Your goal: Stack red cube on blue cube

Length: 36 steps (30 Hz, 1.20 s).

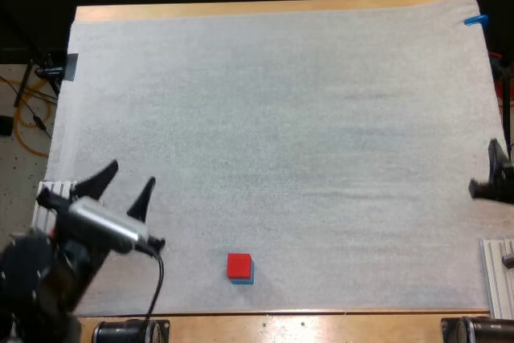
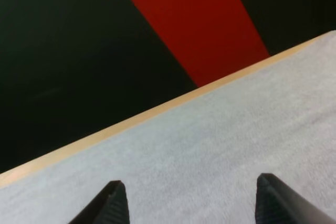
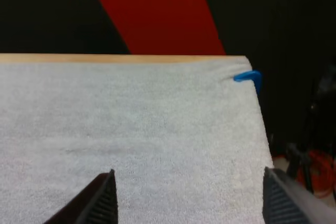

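Red cube (image 1: 238,263) sits on blue cube (image 1: 244,280); my left pincer (image 1: 132,173) and right pincer (image 3: 189,174) both spread, empty.

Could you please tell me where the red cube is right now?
In the high view the red cube sits on top of the blue cube, close to the white mat's near edge, slightly left of its middle.
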{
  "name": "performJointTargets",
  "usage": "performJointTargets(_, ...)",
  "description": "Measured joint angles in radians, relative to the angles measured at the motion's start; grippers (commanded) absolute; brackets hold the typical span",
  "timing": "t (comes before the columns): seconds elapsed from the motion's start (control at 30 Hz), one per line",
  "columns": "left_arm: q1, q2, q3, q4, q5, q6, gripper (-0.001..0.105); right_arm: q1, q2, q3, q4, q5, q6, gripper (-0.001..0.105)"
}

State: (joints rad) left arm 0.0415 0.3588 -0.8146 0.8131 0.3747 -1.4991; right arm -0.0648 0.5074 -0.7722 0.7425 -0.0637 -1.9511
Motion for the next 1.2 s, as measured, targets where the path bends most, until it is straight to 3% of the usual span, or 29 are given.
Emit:
performJointTargets(0.27,0.0,-0.255,0.099,0.04,0.0,-0.036,0.052,0.0,-0.25,0.142,0.0,-0.04,0.051,0.058)
performJointTargets(0.43,0.0,-0.359,0.107,0.187,-0.043,-0.035,0.052,0.0,-0.37,0.221,0.0,-0.045,0.066,0.058)
performJointTargets(0.63,0.0,-0.368,0.106,0.325,-0.059,-0.035,0.052,0.0,-0.456,0.28,0.021,-0.045,0.114,0.058)
performJointTargets(1.0,0.0,-0.368,0.11,0.519,-0.085,-0.055,0.052,0.0,-0.463,0.288,0.033,-0.045,0.129,0.058)
performJointTargets(1.2,0.0,-0.368,0.111,0.499,-0.091,-0.058,0.052,0.0,-0.463,0.25,0.056,-0.045,0.129,0.058)
